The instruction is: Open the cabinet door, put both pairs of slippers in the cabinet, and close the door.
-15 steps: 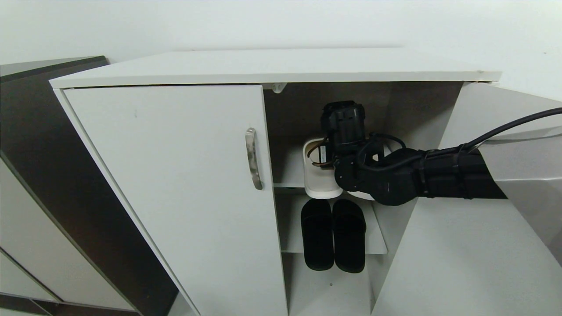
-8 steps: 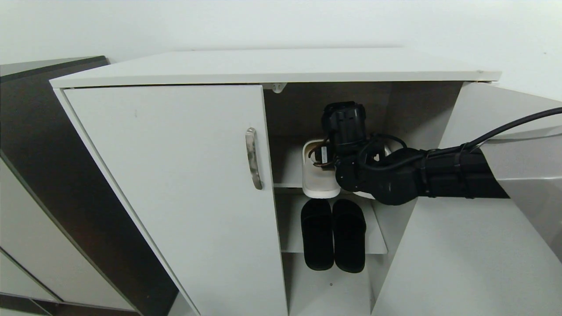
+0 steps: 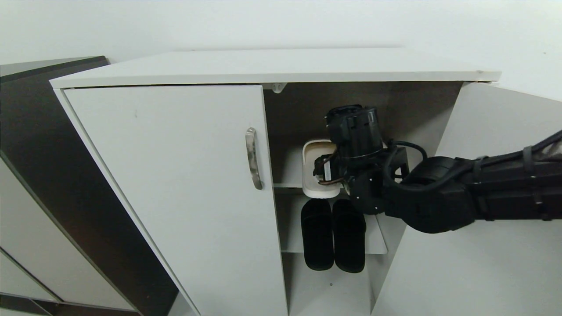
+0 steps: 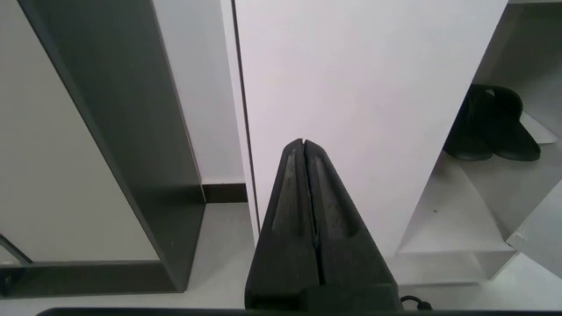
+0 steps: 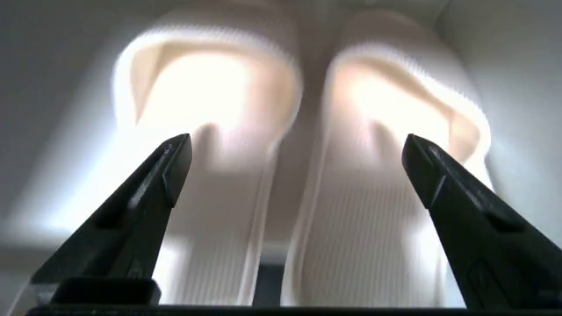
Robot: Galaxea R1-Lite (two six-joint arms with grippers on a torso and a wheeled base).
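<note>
the white cabinet [image 3: 272, 66] stands with its right door [image 3: 465, 263] swung wide open. its left door [image 3: 175, 184] is closed, and a metal handle [image 3: 251, 158] sits upright near the inner edge of that door. two shelves are seen in the open half. the white slippers [image 3: 312, 171] lie as a pair on the upper shelf [image 3: 285, 173], side by side and with a narrow gap between them. the black slippers [image 3: 333, 235] lie as a pair on the lower shelf [image 3: 378, 243], also side by side, and their near ends stick out over the front edge of the shelf.

the right arm [image 3: 439, 197] comes in from the right, and its wrist is inside the open half, at the height of the upper shelf and partly covering the white pair. the right gripper [image 5: 296, 145] is released: its jaws are spread wide and hold nothing, and the white slippers [image 5: 219, 132] lie just before them on the shelf.

the left gripper [image 4: 303, 145] is clenched, finger against finger, with nothing between. it is low and outside the cabinet, before the closed left door [image 4: 351, 79]. past the edge of that door the black slippers [image 4: 496, 123] are seen on their shelf. a dark piece of furniture [image 3: 44, 153] stands just beside the cabinet on the left.
</note>
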